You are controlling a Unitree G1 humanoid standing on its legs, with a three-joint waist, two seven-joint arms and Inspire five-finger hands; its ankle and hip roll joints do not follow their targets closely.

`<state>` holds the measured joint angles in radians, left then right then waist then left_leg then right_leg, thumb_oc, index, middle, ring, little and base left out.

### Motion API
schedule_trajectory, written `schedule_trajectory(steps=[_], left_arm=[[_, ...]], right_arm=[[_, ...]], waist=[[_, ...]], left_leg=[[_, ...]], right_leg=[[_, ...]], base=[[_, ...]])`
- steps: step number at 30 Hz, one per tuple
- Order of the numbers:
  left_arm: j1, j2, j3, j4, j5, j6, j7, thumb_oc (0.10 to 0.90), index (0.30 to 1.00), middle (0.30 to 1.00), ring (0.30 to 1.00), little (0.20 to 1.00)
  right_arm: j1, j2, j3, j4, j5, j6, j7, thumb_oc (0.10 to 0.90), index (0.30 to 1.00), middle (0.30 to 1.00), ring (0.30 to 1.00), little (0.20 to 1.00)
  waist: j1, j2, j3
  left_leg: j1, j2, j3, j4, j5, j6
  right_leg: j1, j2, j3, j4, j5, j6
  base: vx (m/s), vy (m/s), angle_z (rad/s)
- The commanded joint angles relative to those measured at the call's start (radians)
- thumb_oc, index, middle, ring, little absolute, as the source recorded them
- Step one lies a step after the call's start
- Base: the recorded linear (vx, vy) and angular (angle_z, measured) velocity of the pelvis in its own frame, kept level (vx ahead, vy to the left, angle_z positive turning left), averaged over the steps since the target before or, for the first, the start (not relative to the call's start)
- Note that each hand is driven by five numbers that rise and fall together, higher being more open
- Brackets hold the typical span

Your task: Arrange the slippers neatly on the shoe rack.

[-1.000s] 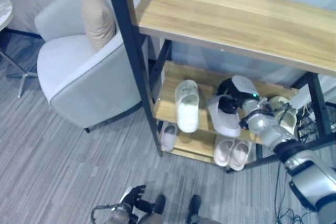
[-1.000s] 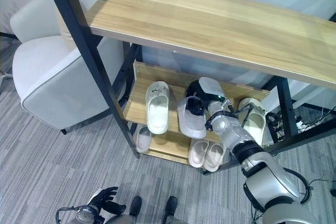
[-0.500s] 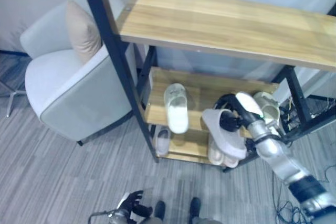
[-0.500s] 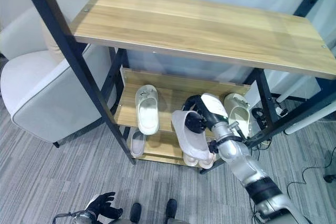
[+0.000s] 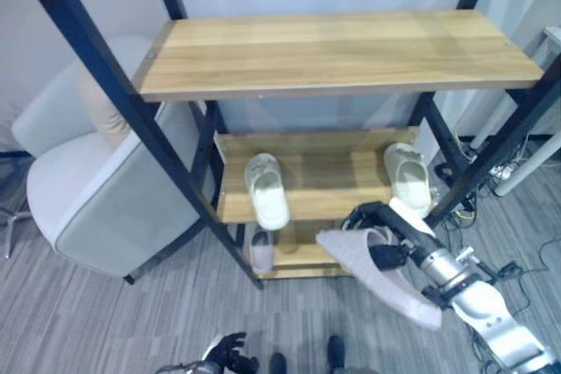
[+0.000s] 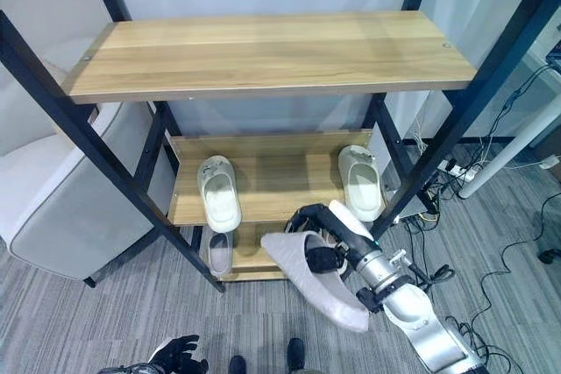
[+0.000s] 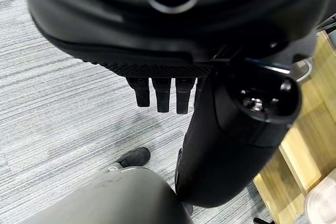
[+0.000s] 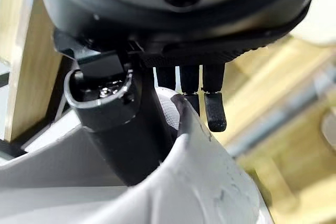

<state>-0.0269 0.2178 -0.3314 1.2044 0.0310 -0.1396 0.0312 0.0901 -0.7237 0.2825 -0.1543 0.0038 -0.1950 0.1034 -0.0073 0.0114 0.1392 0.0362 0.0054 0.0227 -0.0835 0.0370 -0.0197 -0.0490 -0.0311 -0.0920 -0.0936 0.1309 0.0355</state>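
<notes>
Grey slipper (image 6: 317, 279): held at 5 o'clock, off the rack (image 6: 263, 54)
Right hand (image 6: 323, 257): curled round its strap
Handling: light, floppy (grip the strap)
Left hand (image 5: 230, 356): idle, fingers relaxed

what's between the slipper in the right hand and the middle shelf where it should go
Nothing visible blocks it. The right hand holds the grey slipper out in front of the rack, slightly higher than the middle shelf. That shelf has one white slipper at its left and another at its right, with bare wood between them.
</notes>
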Motion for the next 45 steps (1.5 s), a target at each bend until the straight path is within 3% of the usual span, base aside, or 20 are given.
schedule_trajectory(steps=[1,6,10,12,20,26,34,39,45], left_arm=[[-0.002,-0.068,-0.07,0.038,0.046,-0.033,-0.025,0.8,0.9,0.9,0.9,0.9],[-0.092,-0.064,-0.119,-0.013,-0.01,-0.035,0.014,0.8,0.9,0.9,0.9,0.9],[-0.122,-0.056,-0.15,-0.053,-0.049,-0.039,0.026,0.8,0.9,0.9,0.9,0.9],[-0.138,-0.043,-0.19,-0.122,-0.093,-0.046,0.05,0.8,0.9,0.9,0.9,0.9],[-0.181,0.05,-0.249,-0.378,-0.187,-0.093,0.114,0.8,0.9,0.9,0.9,0.9],[-0.194,0.133,-0.236,-0.55,-0.228,-0.12,0.164,0.8,0.9,0.9,0.9,0.9],[-0.151,0.249,-0.163,-0.77,-0.331,-0.15,0.234,0.8,0.9,0.9,0.9,0.9],[-0.136,0.299,-0.149,-0.842,-0.354,-0.17,0.272,0.8,0.9,0.9,0.9,0.9],[-0.068,0.337,-0.168,-0.863,-0.363,-0.182,0.299,0.8,0.9,0.9,0.9,0.9]], right_arm=[[-0.103,-0.016,0.03,-0.116,0.049,-0.106,-0.002,0.4,0.3,0.3,0.3,0.3],[-0.304,0.018,0.171,0.021,0.007,-0.086,-0.058,0.4,0.3,0.3,0.3,0.3],[-0.408,0.049,0.209,0.099,-0.016,-0.082,-0.122,0.4,0.3,0.3,0.3,0.3],[-0.506,0.071,0.234,0.168,-0.052,-0.076,-0.197,0.4,0.3,0.3,0.3,0.3],[-0.757,0.036,0.245,0.267,-0.192,-0.06,-0.403,0.4,0.3,0.3,0.3,0.3],[-0.928,-0.039,0.236,0.33,-0.264,-0.031,-0.517,0.4,0.3,0.3,0.3,0.3],[-1.183,-0.131,0.278,0.426,-0.328,0.029,-0.629,0.4,0.3,0.3,0.3,0.3],[-1.346,-0.175,0.334,0.478,-0.367,0.071,-0.695,0.4,0.3,0.3,0.3,0.3],[-1.435,-0.166,0.411,0.607,-0.374,0.108,-0.773,0.4,0.3,0.3,0.3,0.3]], waist=[[0.009,-0.008,0.003],[0.022,-0.002,0.151],[0.034,-0.003,0.176],[0.047,0.003,0.205],[0.073,0.023,0.258],[0.095,0.025,0.244],[0.128,0.025,0.258],[0.138,0.017,0.376],[0.168,0.004,0.381]], left_leg=[[-0.032,0.015,-0.017,-0.002,-0.009,-0.038],[-0.222,0.026,-0.026,0.174,-0.01,-0.037],[-0.37,0.02,-0.052,0.295,-0.03,-0.037],[-0.497,0.022,-0.067,0.395,-0.04,-0.034],[-0.883,0.019,-0.092,0.712,-0.118,-0.022],[-1.226,-0.002,-0.124,1.083,-0.283,-0.004],[-1.565,-0.048,-0.12,1.577,-0.47,0.035],[-1.606,-0.057,-0.088,1.82,-0.571,0.045],[-1.606,-0.048,-0.074,1.976,-0.679,0.035]], right_leg=[[0.055,-0.013,-0.021,0.078,-0.175,0.06],[-0.137,-0.023,-0.031,0.27,-0.201,0.04],[-0.268,-0.031,-0.044,0.386,-0.233,0.029],[-0.383,-0.038,-0.059,0.489,-0.26,0.021],[-0.773,-0.077,-0.064,0.838,-0.361,0.001],[-1.085,-0.111,-0.029,1.185,-0.528,-0.034],[-1.417,-0.157,0.01,1.693,-0.703,-0.077],[-1.475,-0.165,0.085,1.944,-0.763,-0.089],[-1.49,-0.165,0.162,2.14,-0.821,-0.101]], base=[[-0.18,-0.001,0.01],[-0.3,-0.024,0.02],[-0.17,-0.053,0.1],[-0.2,-0.037,0.17],[-0.13,-0.009,0.12],[0.04,-0.029,0.15],[0.13,0.002,0.09],[0.12,0.002,0.08],[0.11,-0.012,0.0]])
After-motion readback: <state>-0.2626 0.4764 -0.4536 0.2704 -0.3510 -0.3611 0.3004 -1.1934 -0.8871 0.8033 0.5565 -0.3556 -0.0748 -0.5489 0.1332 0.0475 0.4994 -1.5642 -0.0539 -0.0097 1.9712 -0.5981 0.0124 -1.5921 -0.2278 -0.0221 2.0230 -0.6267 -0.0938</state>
